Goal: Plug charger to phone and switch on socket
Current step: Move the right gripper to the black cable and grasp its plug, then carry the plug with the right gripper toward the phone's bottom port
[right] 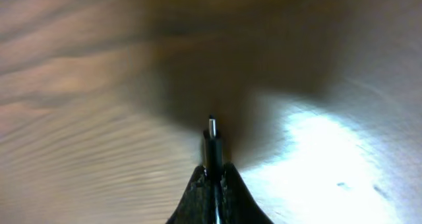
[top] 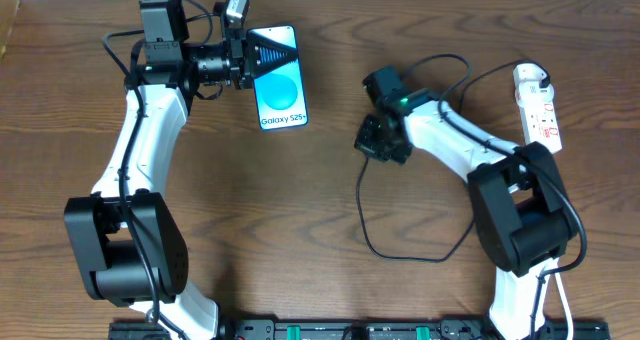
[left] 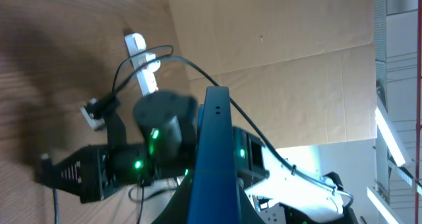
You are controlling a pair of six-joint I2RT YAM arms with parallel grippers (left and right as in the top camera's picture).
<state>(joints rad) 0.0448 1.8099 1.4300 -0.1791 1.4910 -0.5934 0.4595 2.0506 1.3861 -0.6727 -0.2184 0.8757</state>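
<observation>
Right hand [right: 212, 178] closed on charger [right: 211, 135] plug tip, well apart from phone [top: 280, 90]; left hand [top: 262, 54] clamps phone at far side of counter [top: 300, 210]; bring tip across, line up square with port, push gently; socket [top: 538, 105] switch comes later

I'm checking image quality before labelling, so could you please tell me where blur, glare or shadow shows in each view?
Overhead: sharp, evenly lit, phone text readable. Left wrist: the phone's near edge is a soft blue blur; the far right is washed out bright. Right wrist: charger plug fairly sharp, table smeared, dark shadow around the plug, glare patch lower right.
</observation>
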